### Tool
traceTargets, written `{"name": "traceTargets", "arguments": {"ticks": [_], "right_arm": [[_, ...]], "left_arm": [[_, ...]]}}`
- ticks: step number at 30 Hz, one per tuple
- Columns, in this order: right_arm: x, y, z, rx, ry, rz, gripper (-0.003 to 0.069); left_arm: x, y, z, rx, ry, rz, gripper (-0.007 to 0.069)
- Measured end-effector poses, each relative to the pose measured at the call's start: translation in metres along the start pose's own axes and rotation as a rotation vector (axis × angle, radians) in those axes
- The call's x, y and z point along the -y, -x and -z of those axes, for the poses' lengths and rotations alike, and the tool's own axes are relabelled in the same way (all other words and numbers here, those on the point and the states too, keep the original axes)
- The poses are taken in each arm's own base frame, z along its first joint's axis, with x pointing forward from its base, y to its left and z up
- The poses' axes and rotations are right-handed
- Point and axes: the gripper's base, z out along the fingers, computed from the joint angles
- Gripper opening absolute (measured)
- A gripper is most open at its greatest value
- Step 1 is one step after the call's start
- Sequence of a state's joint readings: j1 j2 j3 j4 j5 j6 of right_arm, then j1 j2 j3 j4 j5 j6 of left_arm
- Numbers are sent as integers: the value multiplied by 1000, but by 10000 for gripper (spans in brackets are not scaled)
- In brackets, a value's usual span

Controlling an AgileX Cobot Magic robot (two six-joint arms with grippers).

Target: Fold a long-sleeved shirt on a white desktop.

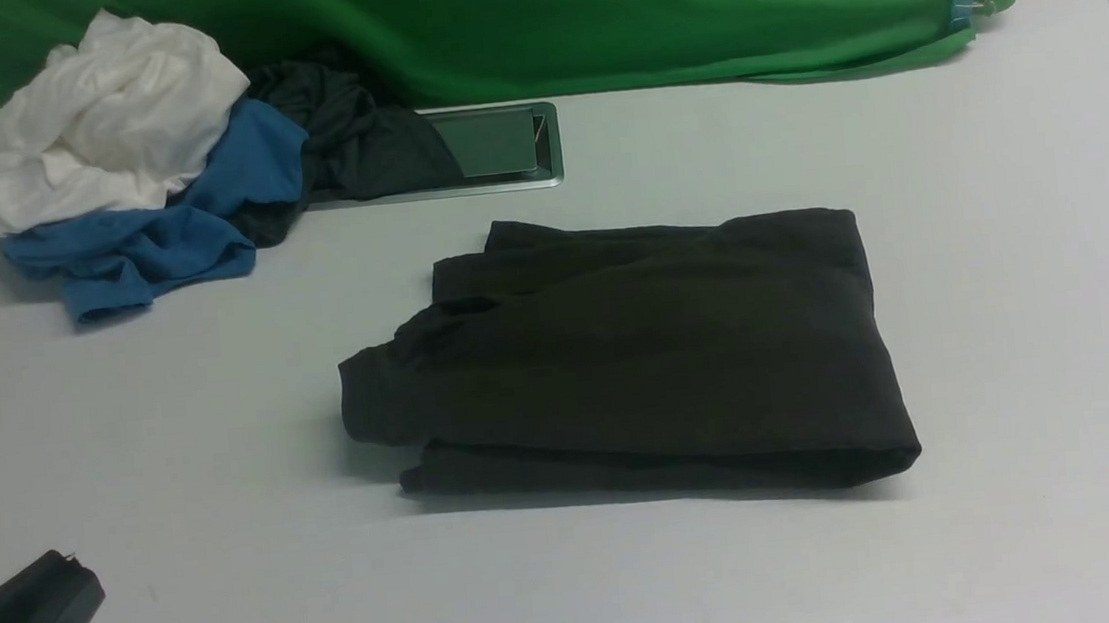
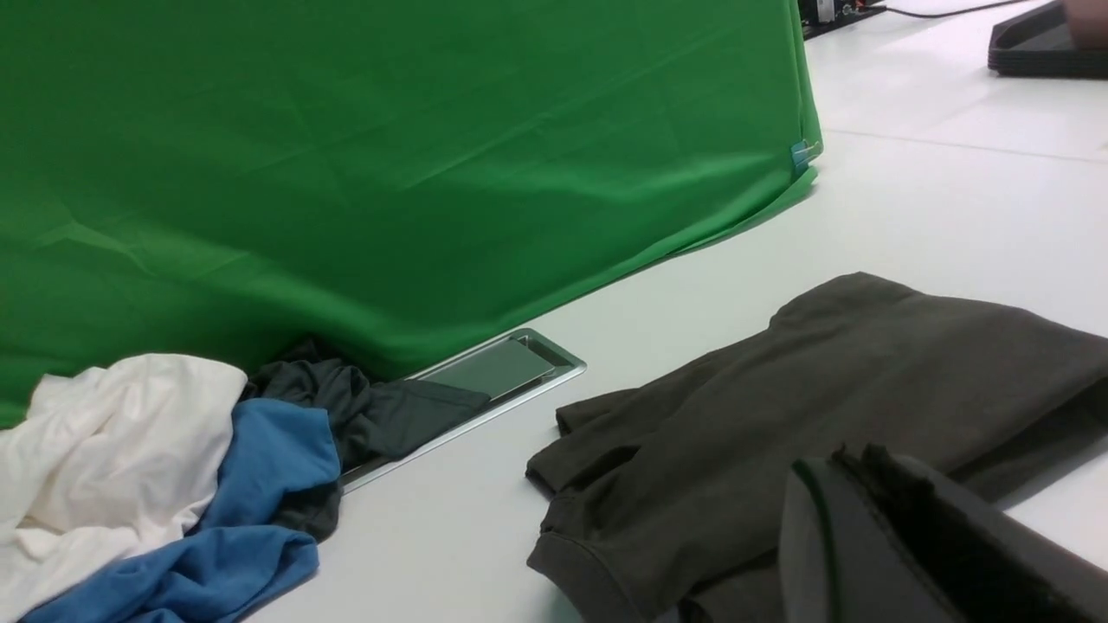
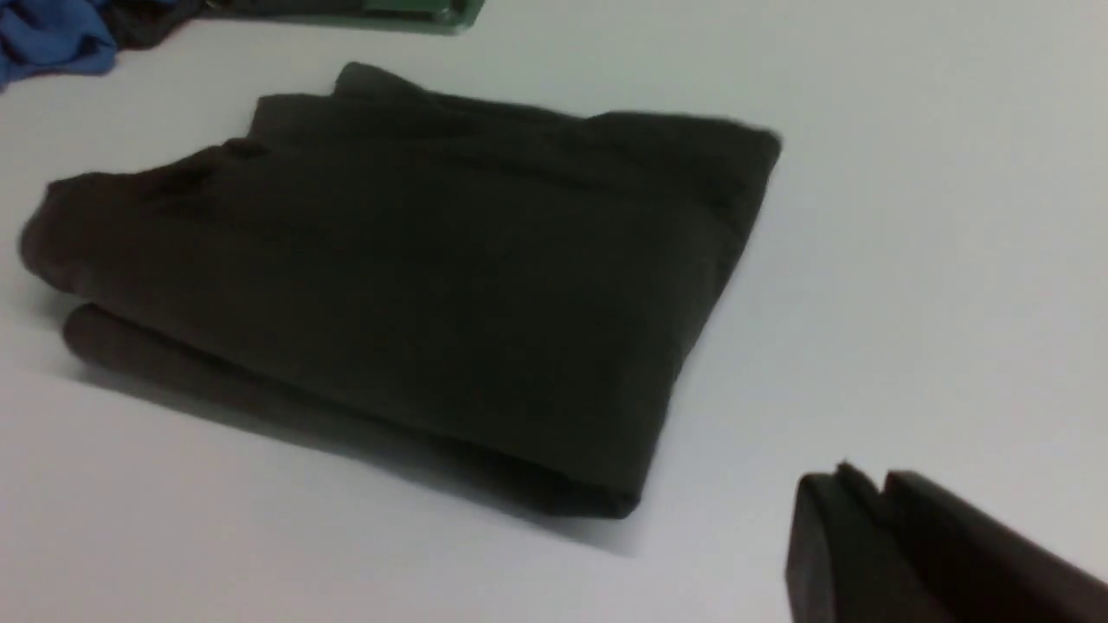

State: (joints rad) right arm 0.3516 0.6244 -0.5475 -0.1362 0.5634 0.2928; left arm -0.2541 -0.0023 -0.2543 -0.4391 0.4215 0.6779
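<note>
The long-sleeved shirt point(image 1: 639, 359) lies mid-desktop point(image 1: 1012, 261); clothes pile point(image 1: 142, 187) behind it, to its left

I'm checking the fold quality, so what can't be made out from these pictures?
- Shirt logo and neck label: hidden inside the folds in every view.
- Right gripper: right wrist view is blurred; front view's edge cuts it off.
- Dark garment: front view, partly buried under the blue garment and white garment.

no legible text, folded long-sleeved shirt point(image 1: 639, 364) shows plain black fabric, no lettering readable
</note>
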Motion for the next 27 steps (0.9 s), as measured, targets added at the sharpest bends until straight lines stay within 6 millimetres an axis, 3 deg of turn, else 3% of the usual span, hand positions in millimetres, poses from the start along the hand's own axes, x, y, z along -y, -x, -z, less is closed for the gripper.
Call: {"name": "traceTargets", "arguments": {"ticks": [2, 6, 7, 10, 13, 27], "right_arm": [[4, -2, 8, 115, -3, 28, 36], [15, -34, 10, 299, -42, 75, 31], [15, -33, 12, 318, -44, 74, 31], [25, -77, 4, 410, -94, 69, 31], [29, -102, -3, 440, -117, 62, 31], [30, -115, 5, 497, -135, 55, 31]], "left_arm": [[0, 0, 0, -2, 2, -7, 20], [0, 0, 0, -4, 4, -14, 20], [0, 0, 0, -5, 5, -15, 20], [0, 0, 0, -4, 5, -17, 20], [0, 0, 0, -4, 6, -17, 20], [-1, -1, 0, -6, 6, -22, 20]]}}
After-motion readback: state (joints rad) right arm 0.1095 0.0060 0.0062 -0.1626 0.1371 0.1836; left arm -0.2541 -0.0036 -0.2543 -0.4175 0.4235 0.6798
